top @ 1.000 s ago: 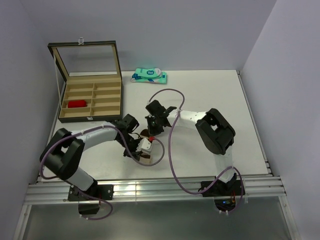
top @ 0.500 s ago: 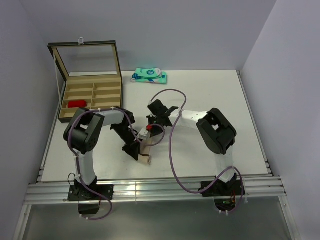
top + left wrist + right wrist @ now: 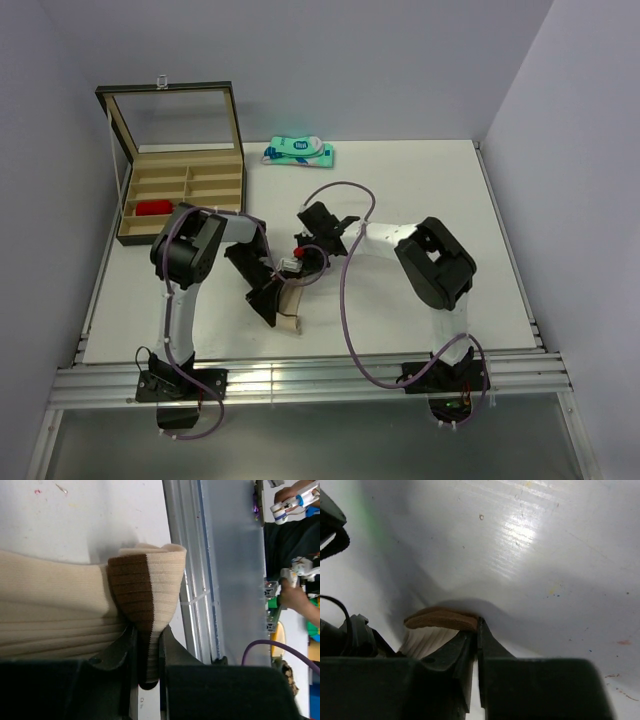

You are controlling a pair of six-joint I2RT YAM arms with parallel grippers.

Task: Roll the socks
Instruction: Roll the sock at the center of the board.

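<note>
**Supervisor:** Where do we stand on the socks?

**Me:** About halfway, by my reckoning. The red sock point(image 3: 154, 208) lies in a left-hand compartment of the compartment box point(image 3: 170, 236), which stands open at the far left corner of the worktop point(image 3: 430, 190). It is too small in the overhead view for me to tell how tightly it is bundled, but I take that one as finished.

**Supervisor:** And the other one?

**Me:** The beige sock point(image 3: 289, 310) sits close to the near edge, left of the middle, and I have it by both ends. The left jaws are all but closed, pinching the brown-banded cuff point(image 3: 131, 587), which flares open above them. The right jaws are drawn in to a sliver around the brown toe point(image 3: 440, 619).

**Supervisor:** Any roll started?

**Me:** None that I can see. On the left wrist camera the ribbed leg runs out flat along the worktop, with no turns in it. So I judge the whole roll is yet to be done on this sock, and after that it has to go into the box.

**Supervisor:** Anything in the way?

**Me:** Only the teal-and-white packet point(image 3: 298, 151) at the far edge, well apart from where I am working.
</note>
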